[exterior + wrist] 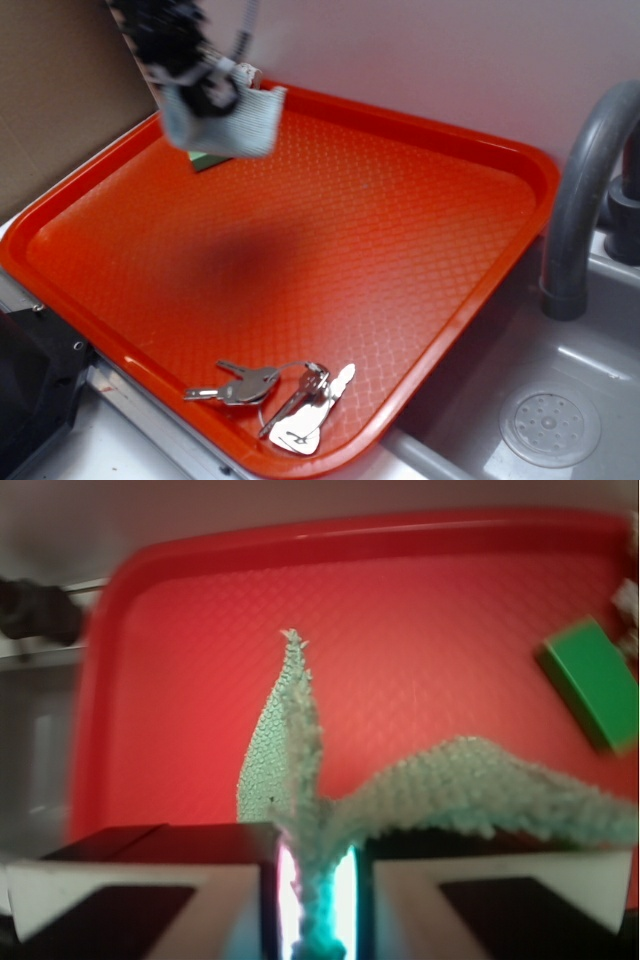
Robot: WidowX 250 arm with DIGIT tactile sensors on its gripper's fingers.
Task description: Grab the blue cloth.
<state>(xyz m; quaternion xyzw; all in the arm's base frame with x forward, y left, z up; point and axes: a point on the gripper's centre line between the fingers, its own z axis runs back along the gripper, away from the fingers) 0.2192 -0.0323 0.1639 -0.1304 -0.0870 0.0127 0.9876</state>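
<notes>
Now | pincer (pixel 318 880) clamped on blue cloth (pixel 290 750), raised above red tray (pixel 520 170) | no readable writing

text: none legible | labels: none | keys (pixel 275 392): markings too small to read

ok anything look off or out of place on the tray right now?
Nothing damaged or spilled. The blue cloth hangs pinched in the gripper above the red tray, corners flopping. A key bunch lies near the tray's front edge, and a green block sits partly hidden under the cloth.
</notes>
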